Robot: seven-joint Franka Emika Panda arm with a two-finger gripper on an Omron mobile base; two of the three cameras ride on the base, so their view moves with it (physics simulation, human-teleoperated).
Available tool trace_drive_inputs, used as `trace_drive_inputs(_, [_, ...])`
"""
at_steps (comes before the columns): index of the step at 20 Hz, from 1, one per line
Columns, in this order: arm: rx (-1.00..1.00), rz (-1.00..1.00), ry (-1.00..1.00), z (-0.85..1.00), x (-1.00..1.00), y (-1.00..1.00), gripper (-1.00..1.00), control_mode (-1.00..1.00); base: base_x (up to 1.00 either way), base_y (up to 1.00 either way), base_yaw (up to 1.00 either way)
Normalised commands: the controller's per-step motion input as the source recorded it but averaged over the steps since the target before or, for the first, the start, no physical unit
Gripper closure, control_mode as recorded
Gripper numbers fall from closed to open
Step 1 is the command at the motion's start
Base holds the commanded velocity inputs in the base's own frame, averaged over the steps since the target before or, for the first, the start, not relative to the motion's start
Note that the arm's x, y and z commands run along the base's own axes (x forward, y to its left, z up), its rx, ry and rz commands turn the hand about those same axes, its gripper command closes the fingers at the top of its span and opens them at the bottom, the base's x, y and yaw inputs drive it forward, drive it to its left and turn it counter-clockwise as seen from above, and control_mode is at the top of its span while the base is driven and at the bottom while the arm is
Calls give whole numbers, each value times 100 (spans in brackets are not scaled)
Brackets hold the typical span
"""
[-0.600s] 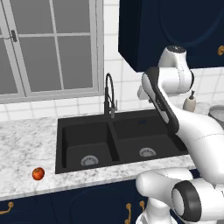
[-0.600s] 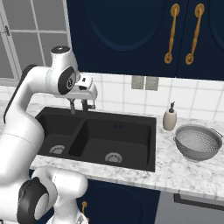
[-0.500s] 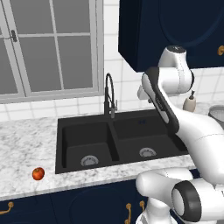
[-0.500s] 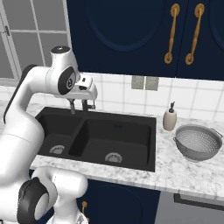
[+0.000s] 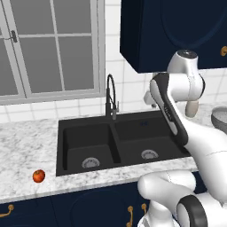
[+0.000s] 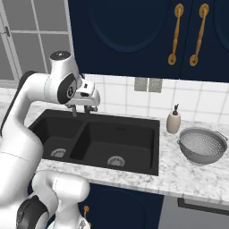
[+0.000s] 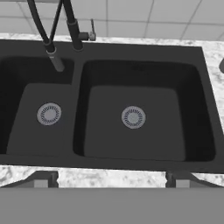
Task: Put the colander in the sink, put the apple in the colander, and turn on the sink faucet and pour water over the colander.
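Observation:
The light-grey colander (image 6: 203, 145) sits on the marble counter to the right of the black double sink (image 6: 120, 143), and its rim shows at the edge (image 5: 220, 119) of the left base view. The red-orange apple (image 5: 39, 176) lies on the counter left of the sink (image 5: 88, 146), near the front edge. The black gooseneck faucet (image 5: 109, 95) rises behind the divider, with no water running. My gripper (image 6: 82, 109) hangs open and holds nothing high above the front edge of the sink. In the hand view my gripper (image 7: 111, 180) looks down on both basins (image 7: 131, 144) and the faucet (image 7: 72, 26).
A beige soap dispenser (image 6: 173, 120) stands on the counter between the sink and the colander. Dark blue cabinets with gold handles (image 6: 178, 33) hang above. A window (image 5: 53, 48) fills the wall at the back left.

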Motion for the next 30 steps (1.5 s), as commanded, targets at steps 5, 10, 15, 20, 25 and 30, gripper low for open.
trace_drive_inputs(5, [-5,7,-5,-15,-41,-35,-100,-100,0,0,0])
trace_drive_inputs(10, [-28,7,21,-7,-11,-35,-100,-100,0,0,0])
trace_drive_inputs(15, [-29,1,17,-4,-11,-42,-100,-100,0,0,0])
trace_drive_inputs(20, [-8,8,8,-1,-5,-63,-100,-100,0,0,0])
trace_drive_inputs(25, [0,14,1,-3,-12,-70,-100,-100,0,0,0])
trace_drive_inputs(30, [-1,12,0,-13,-8,-63,-100,-100,0,0,0])
